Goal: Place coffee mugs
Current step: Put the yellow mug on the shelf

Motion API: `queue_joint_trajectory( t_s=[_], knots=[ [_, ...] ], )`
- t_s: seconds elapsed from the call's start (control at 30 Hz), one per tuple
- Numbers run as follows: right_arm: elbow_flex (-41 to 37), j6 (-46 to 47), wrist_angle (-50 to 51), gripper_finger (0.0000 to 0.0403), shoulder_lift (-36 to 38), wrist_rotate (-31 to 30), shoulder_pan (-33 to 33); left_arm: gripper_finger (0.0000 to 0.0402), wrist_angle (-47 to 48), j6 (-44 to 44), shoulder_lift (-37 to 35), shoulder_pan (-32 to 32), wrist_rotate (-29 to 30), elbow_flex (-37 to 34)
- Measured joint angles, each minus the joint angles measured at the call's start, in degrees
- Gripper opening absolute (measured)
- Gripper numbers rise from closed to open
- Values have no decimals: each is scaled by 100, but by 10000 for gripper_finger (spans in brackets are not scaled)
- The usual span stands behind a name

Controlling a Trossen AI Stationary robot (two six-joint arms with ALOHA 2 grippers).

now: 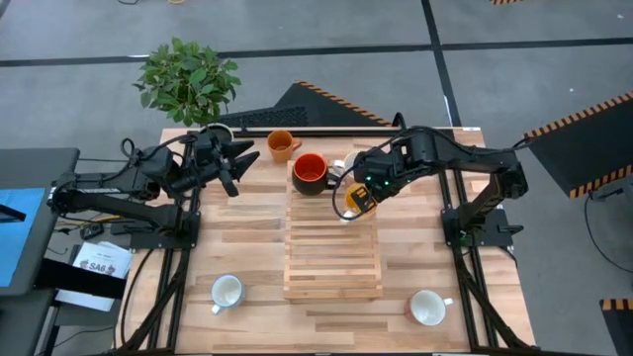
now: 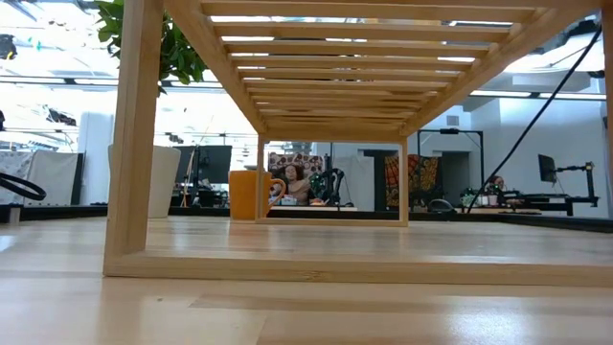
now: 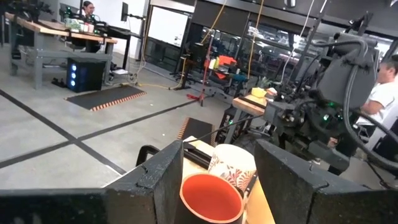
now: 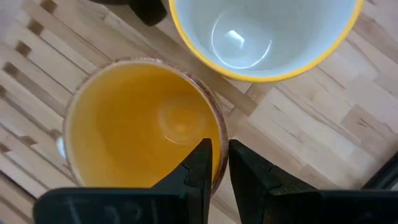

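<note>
My right gripper (image 1: 354, 201) is shut on an orange mug (image 4: 143, 124) at the far right corner of the wooden slatted rack (image 1: 333, 252). A white mug with a yellow rim (image 4: 261, 37) stands on the table just beyond it. A red mug with a dark outside (image 1: 310, 173) stands at the rack's far edge. Another orange mug (image 1: 282, 145) stands on the table farther back. My left gripper (image 1: 237, 160) is open just left of this mug; the red mug shows ahead of its fingers in the left wrist view (image 3: 211, 198). Two white mugs (image 1: 227, 292) (image 1: 427, 308) stand near the front edge. My right gripper pinches the orange mug's rim wall (image 4: 217, 163), one finger (image 4: 198, 167) inside the mug and one (image 4: 249, 174) outside. The fingers come from above, pointing down. The mug is upright, mouth up, over the rack's slats; whether it rests on them I cannot tell.
A potted plant (image 1: 188, 79) stands at the far left corner; its pale pot shows in the low view (image 2: 158, 182). A dark bar (image 1: 297, 121) runs along the far edge. Bare wood lies between the rack and the two front mugs.
</note>
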State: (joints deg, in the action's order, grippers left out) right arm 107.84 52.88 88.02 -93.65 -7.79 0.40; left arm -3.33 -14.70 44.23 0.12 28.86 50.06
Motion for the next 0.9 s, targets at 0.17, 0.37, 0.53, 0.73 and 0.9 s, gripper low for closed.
queue_joint_trajectory(
  t_s=[0.17, 0.37, 0.53, 0.73, 0.9],
  knots=[
    [-25, 11, -188, 59, -2, -17, -2, 182, 0, -14, 0, 2, 2, 0],
    [-34, -13, -223, 42, -4, 16, -13, 182, 0, -15, 0, 0, 2, 0],
    [-34, 0, -249, 66, -4, 18, -17, 182, 0, -15, 0, 0, 2, 0],
    [-29, -26, -246, 107, -4, 18, -17, 182, 0, -13, 0, 0, 2, 0],
    [-27, -108, -245, 141, -4, 18, -17, 182, 2, -13, 0, 1, 2, 0]
  ],
)
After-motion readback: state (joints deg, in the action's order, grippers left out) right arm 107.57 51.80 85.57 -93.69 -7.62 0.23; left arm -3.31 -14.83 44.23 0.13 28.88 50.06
